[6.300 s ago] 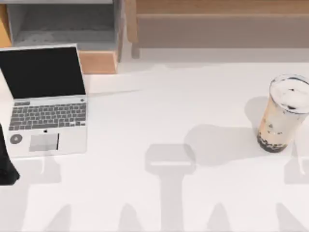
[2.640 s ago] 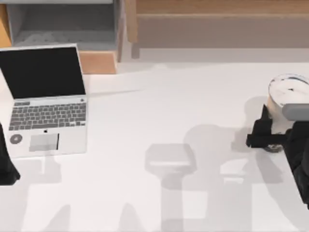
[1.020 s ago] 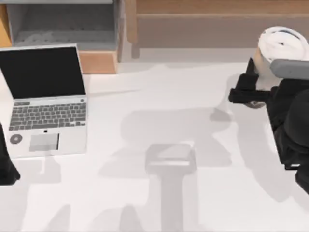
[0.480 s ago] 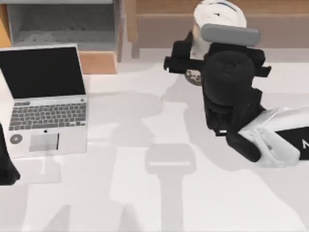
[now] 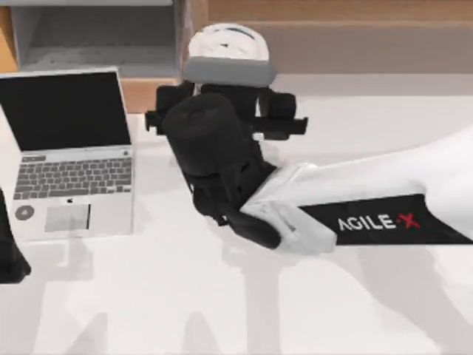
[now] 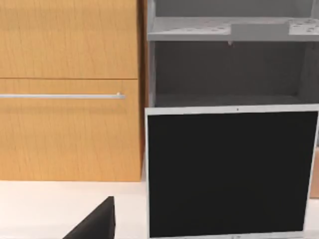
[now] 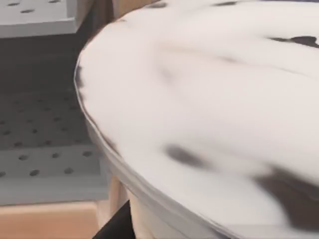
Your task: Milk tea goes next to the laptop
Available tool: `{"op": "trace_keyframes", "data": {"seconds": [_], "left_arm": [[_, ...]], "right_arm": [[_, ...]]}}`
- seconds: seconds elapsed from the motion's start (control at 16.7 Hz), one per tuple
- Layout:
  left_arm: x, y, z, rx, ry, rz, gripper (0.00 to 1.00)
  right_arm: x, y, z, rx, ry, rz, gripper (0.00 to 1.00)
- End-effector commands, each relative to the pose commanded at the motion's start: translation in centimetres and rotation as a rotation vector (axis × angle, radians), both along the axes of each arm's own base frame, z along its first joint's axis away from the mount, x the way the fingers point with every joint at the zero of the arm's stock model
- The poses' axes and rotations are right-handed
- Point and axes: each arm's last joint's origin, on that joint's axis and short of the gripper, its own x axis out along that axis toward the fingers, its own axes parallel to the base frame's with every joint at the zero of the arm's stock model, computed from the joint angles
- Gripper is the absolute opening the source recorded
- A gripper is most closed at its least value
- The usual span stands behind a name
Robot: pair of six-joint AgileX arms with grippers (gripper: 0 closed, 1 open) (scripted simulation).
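Note:
The milk tea (image 5: 225, 43) shows its white round top just right of the laptop's screen, at the table's far edge; the cup body is hidden under my right wrist. My right gripper (image 5: 225, 111) is shut on the milk tea, with dark fingers on either side of it. In the right wrist view the cup's white lid (image 7: 209, 109) looms very close. The laptop (image 5: 70, 155) lies open at the left, black screen up, and its screen (image 6: 232, 172) faces the left wrist camera. My left gripper (image 5: 9, 251) is parked at the left edge.
A grey shelf unit (image 5: 96, 37) and a wooden bench (image 5: 340, 37) stand behind the table. The left wrist view shows a wooden cabinet (image 6: 70, 89) beside that shelf (image 6: 229, 64). My right arm (image 5: 369, 214) stretches across the table's middle.
My right gripper closed on the milk tea at the far right, lifted it and carried it left across the table to beside the laptop. The left arm stayed still.

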Motion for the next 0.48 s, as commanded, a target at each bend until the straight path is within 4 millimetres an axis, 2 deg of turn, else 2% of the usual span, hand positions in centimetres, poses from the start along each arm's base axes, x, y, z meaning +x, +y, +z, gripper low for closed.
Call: {"op": "trace_keyframes", "data": {"seconds": [0.24, 0.48], "left_arm": [[0.0, 0.0, 0.0, 0.0, 0.0, 0.0, 1.0], [0.0, 0.0, 0.0, 0.0, 0.0, 0.0, 1.0]], "right_arm": [[-1.8, 4.2, -1.3, -0.042, 0.023, 0.006, 0.0], [-3.1, 6.6, -2.3, -0.068, 0.031, 0.012, 0.0]]}}
